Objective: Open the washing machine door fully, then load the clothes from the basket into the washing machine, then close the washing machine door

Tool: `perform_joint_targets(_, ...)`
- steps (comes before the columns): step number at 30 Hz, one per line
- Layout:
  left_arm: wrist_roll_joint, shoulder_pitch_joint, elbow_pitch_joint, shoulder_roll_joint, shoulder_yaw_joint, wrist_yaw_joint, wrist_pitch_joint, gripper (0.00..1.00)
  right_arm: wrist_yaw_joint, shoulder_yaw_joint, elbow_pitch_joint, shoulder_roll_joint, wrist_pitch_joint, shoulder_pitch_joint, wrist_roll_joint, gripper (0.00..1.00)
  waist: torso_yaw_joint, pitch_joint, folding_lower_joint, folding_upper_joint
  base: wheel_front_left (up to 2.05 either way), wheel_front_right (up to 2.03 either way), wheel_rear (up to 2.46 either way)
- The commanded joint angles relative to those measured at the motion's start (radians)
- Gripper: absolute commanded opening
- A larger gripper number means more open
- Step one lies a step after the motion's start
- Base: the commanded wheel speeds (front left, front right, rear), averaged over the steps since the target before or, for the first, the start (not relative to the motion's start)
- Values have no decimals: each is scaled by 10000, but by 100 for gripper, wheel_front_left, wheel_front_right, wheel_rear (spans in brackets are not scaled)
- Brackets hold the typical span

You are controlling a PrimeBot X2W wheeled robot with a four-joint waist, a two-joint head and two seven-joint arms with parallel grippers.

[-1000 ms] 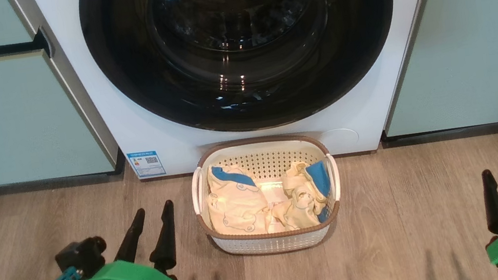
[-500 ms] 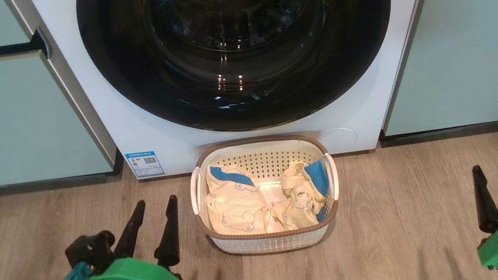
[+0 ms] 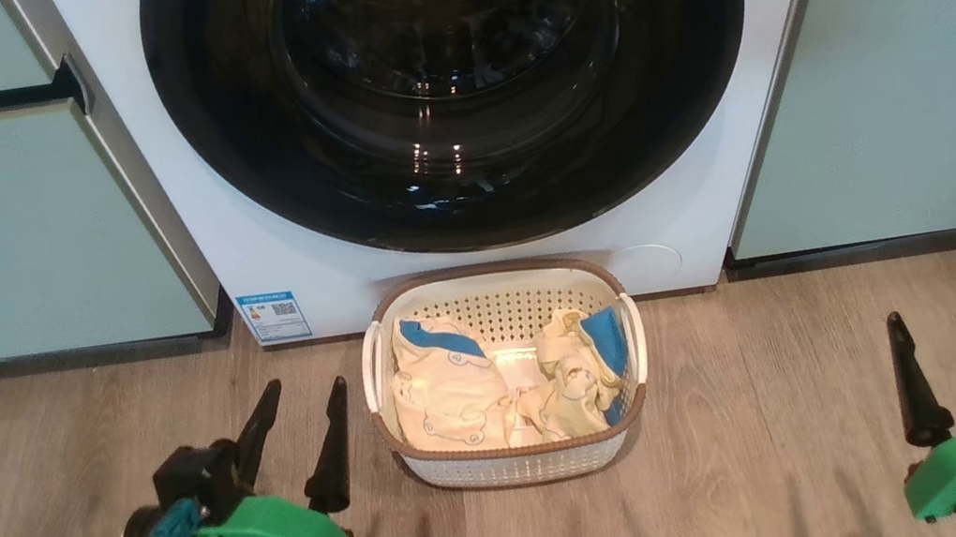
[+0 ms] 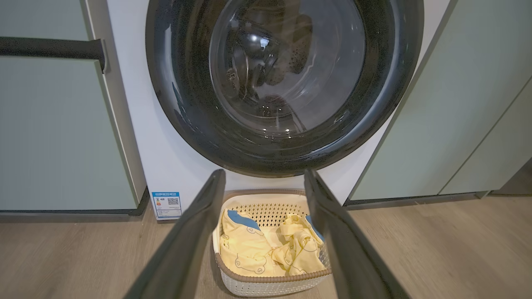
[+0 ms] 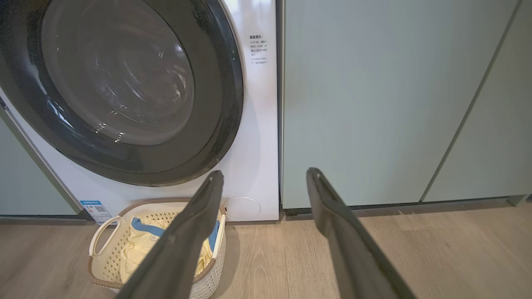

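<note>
Top of washing machine door (image 3: pixel 454 92) off-frame

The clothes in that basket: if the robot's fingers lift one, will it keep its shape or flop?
Probably floppy: the clothes lie crumpled and folded in the basket, so a lifted one would likely drape and dangle. They look small and thin, so likely light. The pieces overlap, so pulling one may drag a neighbour along.

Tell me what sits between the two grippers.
In the head view, the basket holding the clothes stands between the left gripper and the right gripper, with bare floor either side.
</note>
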Motion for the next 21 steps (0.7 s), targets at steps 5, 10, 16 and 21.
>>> perform_joint_targets(5,762,-714,-166,154,217,-11,-254,100,43,323,-361,-42,-290,-471,-785,100,2,2,-1,0,0,0,0)
perform_joint_targets(10,1057,-766,-87,150,214,-14,-335,100,44,322,-383,-40,-371,-494,-1122,100,-1,3,-1,0,0,0,0)
perform_joint_targets(16,992,-763,2,142,230,-14,-335,100,44,234,-385,-21,-371,-492,-1056,100,-17,6,-1,0,0,0,0)
perform_joint_targets(21,959,-767,66,115,311,-14,-335,100,44,116,-418,-2,-371,-481,-969,100,-18,8,-1,0,0,0,0)
